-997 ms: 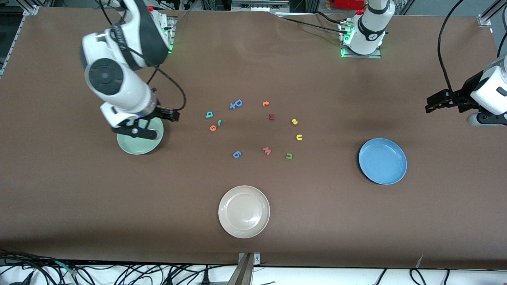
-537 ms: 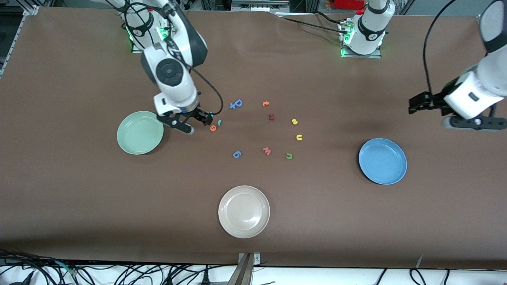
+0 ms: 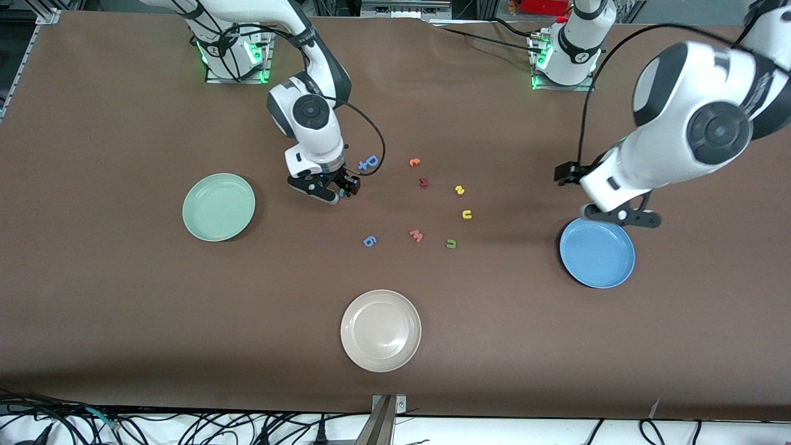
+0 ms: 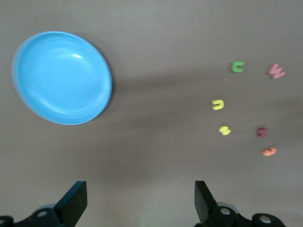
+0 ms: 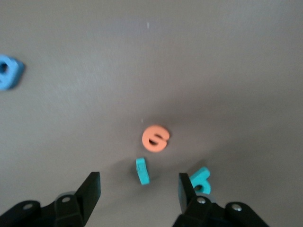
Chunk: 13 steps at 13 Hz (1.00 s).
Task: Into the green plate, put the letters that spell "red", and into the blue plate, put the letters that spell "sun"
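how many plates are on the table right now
3. The green plate lies toward the right arm's end, the blue plate toward the left arm's end under the left gripper, and the whitish-beige plate nearest the front camera.

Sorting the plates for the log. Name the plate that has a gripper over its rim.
The blue plate: the left gripper hangs over its rim. The green plate and beige plate have none.

Even overhead lighting is shown on the brown table (image 3: pixel 123 309). A soft glare patch is seen in the blue plate (image 4: pixel 61 78), with a broad diffuse shadow cast beside it. The left arm (image 3: pixel 692 130) is motion-blurred; both wrist views are rendered soft, and 1 blue letter (image 5: pixel 8 72) is smeared.
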{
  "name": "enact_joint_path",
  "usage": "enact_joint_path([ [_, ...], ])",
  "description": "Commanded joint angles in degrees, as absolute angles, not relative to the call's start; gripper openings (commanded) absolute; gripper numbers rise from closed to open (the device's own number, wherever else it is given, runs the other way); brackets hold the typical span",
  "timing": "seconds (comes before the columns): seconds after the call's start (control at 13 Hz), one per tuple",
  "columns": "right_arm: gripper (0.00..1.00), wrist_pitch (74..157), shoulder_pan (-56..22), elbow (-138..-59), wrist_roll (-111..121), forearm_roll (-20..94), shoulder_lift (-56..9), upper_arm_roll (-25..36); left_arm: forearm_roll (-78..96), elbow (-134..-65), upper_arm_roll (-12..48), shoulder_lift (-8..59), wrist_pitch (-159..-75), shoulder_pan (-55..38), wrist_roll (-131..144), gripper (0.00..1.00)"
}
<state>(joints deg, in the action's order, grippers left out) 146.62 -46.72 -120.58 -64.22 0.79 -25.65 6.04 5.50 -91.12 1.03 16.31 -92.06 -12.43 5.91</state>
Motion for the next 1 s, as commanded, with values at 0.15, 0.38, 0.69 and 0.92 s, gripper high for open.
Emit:
enact_joint_path([
  [0.15,0.54,151.4,-47.9,-120.0,-65.7,0.5,-28.3,6.3,7.1,-86.2,0.4,24.0,-95.8,-17.5,12.2,1.0],
  [0.38,0.4,151.6,-48.0,-120.0,-65.6,0.0,-28.7,6.3,8.0,-87.5,0.7,27.0,-102.1,-19.9,17.3,1.0],
  [0.69,0.31,151.5,-48.0,-120.2,-65.5,-0.1,-29.1,6.3,9.9,-95.4,2.1,26.5,-114.1,-22.1,22.0,1.0],
  [0.92,0.21,151.5,-48.4,-120.4,-65.5,-0.1,-29.9,6.4,10.1,-104.5,3.0,25.6,-125.5,-23.2,23.8,1.0],
])
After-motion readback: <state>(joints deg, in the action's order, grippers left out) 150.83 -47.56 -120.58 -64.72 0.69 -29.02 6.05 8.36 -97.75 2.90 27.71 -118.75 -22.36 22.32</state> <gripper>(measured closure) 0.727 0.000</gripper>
